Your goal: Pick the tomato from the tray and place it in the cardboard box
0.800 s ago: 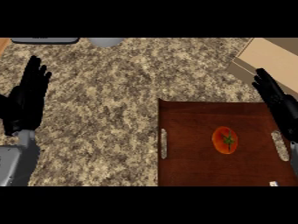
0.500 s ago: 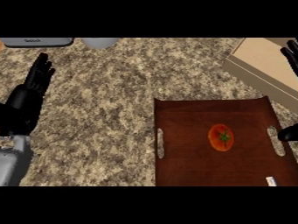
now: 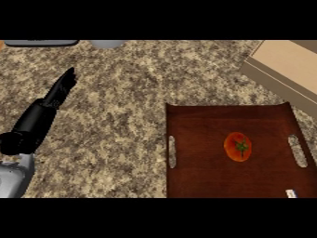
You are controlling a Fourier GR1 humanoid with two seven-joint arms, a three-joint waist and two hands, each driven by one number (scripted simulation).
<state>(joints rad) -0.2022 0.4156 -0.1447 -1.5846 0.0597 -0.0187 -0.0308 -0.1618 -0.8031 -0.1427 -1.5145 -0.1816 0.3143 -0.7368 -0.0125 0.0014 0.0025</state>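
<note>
The cardboard box (image 3: 299,74) is cut off at right; the tomato (image 3: 238,146) lies on the tray (image 3: 202,176), well apart from the straight-fingered, empty left hand (image 3: 41,116).

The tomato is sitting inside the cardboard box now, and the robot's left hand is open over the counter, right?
Not quite. The head view shows the tomato lying on the brown tray, not in the cardboard box. The left hand is indeed open over the counter.

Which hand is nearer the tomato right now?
Only the left hand shows, off to the tomato's left, beyond the tray. The right hand is out of view, so no comparison.
</note>
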